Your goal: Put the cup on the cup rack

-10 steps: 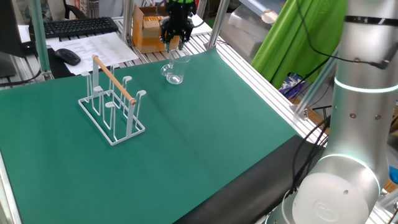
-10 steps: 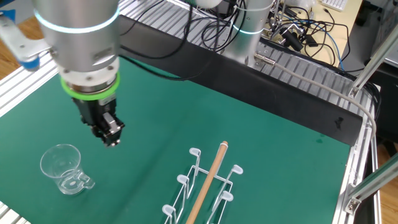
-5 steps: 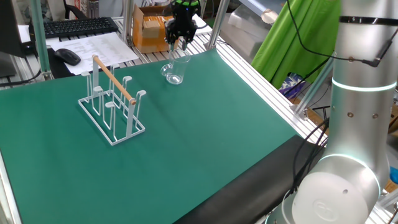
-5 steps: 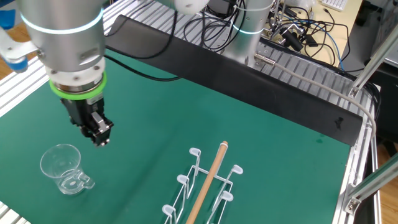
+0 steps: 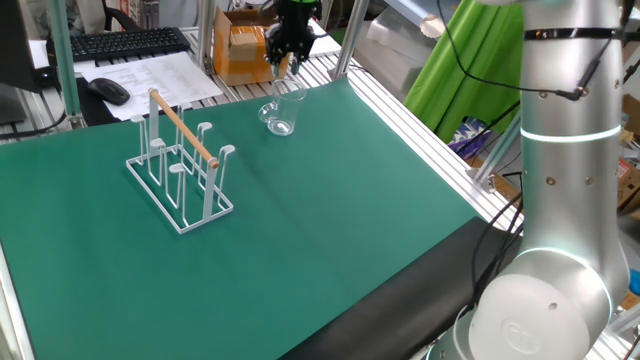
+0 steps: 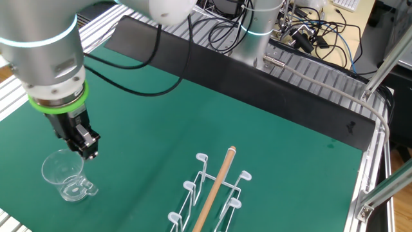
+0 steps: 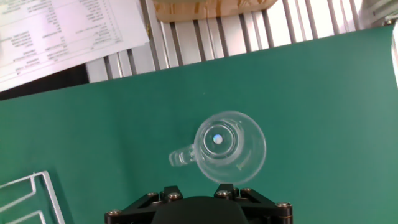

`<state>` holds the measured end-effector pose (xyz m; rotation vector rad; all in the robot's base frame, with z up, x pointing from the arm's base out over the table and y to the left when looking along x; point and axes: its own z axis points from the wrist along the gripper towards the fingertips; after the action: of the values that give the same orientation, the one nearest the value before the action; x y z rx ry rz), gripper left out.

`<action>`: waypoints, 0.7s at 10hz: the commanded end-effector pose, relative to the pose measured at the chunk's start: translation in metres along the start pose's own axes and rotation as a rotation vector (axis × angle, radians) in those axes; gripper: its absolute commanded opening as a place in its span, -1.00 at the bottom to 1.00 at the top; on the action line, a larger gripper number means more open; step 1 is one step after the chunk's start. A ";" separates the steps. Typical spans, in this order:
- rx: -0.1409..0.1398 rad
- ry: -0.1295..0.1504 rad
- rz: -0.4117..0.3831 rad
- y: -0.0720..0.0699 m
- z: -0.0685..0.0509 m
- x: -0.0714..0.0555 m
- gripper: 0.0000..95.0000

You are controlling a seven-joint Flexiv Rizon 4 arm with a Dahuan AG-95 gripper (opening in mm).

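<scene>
You are handling a light, slippery, breakable cup (image 7: 229, 147); grip its rim wall. The gripper (image 6: 88, 153) is hovering empty; its opening I cannot tell.

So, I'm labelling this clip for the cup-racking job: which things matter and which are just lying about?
Job:
cup
cup rack
gripper, above the cup

Lying about:
keyboard
mouse
printed papers
cardboard box
green cloth

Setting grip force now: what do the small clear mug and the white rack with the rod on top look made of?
Small clear mug: likely glass, possibly clear plastic; glossy, the mat shows through. White rack: thin wire, seemingly coated metal; its rod looks like pale wood.
</scene>
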<state>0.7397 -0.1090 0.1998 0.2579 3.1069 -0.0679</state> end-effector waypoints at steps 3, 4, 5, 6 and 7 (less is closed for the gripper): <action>-0.022 -0.008 0.002 -0.003 0.019 -0.003 -0.20; -0.030 -0.006 0.002 -0.004 0.024 -0.005 -0.20; -0.032 -0.008 0.002 -0.004 0.027 -0.005 -0.20; -0.038 -0.007 0.003 -0.004 0.030 -0.006 -0.20; -0.044 -0.006 0.005 -0.002 0.036 -0.007 -0.20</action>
<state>0.7494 -0.1140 0.1617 0.2663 3.1031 0.0073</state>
